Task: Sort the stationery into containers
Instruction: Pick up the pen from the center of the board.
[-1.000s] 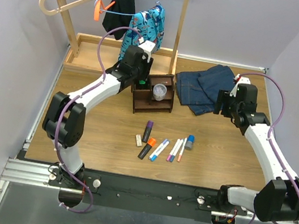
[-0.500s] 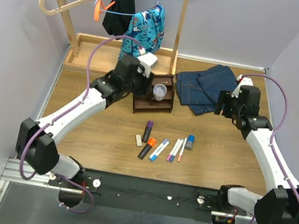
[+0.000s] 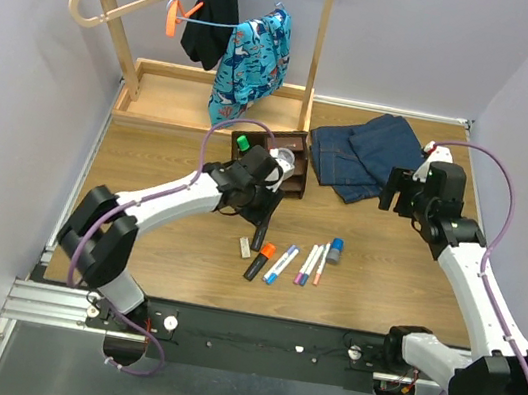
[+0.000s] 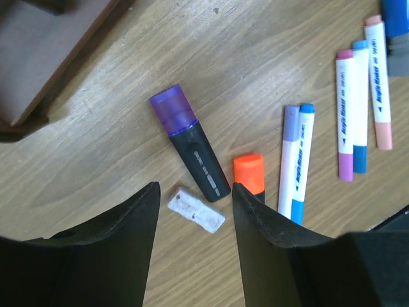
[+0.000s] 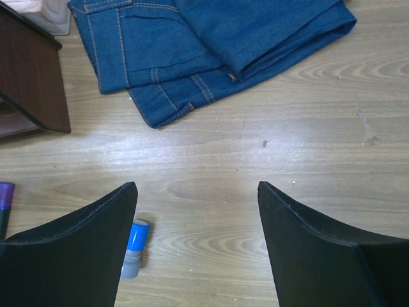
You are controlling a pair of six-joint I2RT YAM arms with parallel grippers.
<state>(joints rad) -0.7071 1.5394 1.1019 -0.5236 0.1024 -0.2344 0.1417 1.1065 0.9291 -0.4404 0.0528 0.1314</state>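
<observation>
Swinging away from over the organiser (image 3: 299, 153), the left arm has come down over the loose stationery, while the right arm has barely shifted. The left hand (image 4: 194, 192) hovers with its fingers spread and nothing between them. The purple marker (image 4: 190, 152) lies flat on the bench (image 4: 128, 96) just ahead of the fingertips. Its long axis runs slantwise, the dark tail reaching into the gap and the cap pointing away toward the organiser. The white eraser (image 4: 195, 209) sits inside the gap, close behind that tail, so a straight descent could catch both; the hand probably needs to move slightly forward. The orange marker (image 4: 248, 173) is just outside one finger, with the thin pens (image 4: 296, 160) beyond it.

The left arm is much the nearer. The right hand (image 5: 197, 192), also spread and empty, hangs near the jeans (image 5: 211, 45), with the blue-capped bottle (image 5: 133, 246) beside one finger.

A green marker (image 3: 243, 141) stands upright in the organiser, and what looks like the clear tub (image 3: 286, 164) is part hidden by the arm.
</observation>
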